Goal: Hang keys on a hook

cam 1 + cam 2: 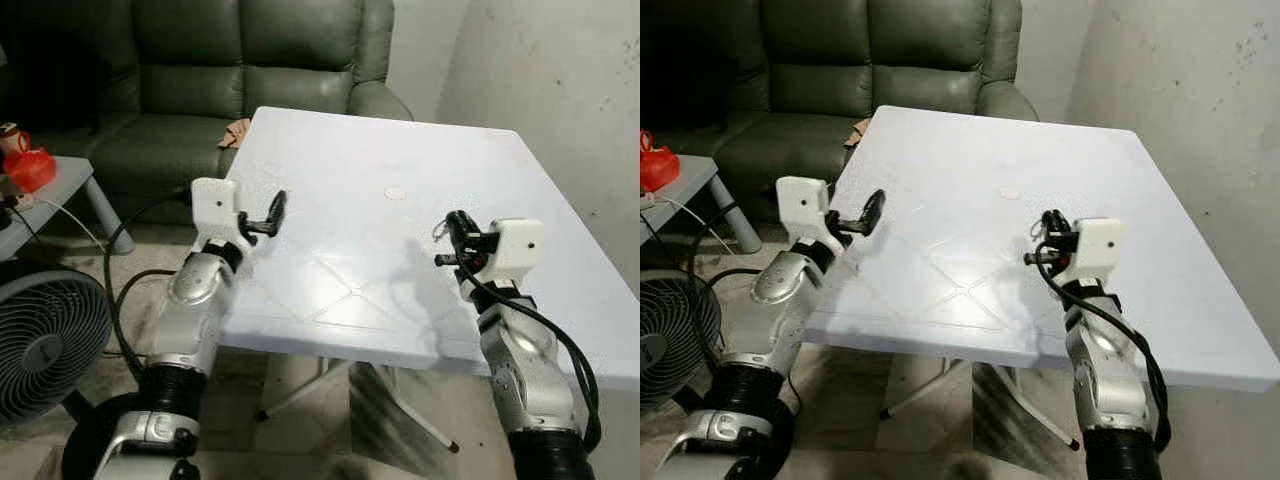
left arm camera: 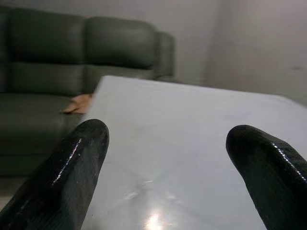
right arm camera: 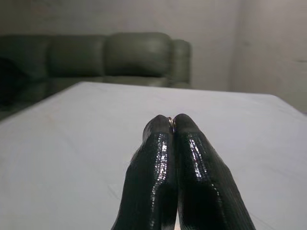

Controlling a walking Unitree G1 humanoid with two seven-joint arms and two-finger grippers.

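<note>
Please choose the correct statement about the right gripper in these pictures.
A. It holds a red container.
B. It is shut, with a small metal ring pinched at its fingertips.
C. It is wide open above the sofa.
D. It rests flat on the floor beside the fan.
B: in the right wrist view the right gripper has its fingers pressed together, and the key ring shows between the tips, above the white table.
</note>
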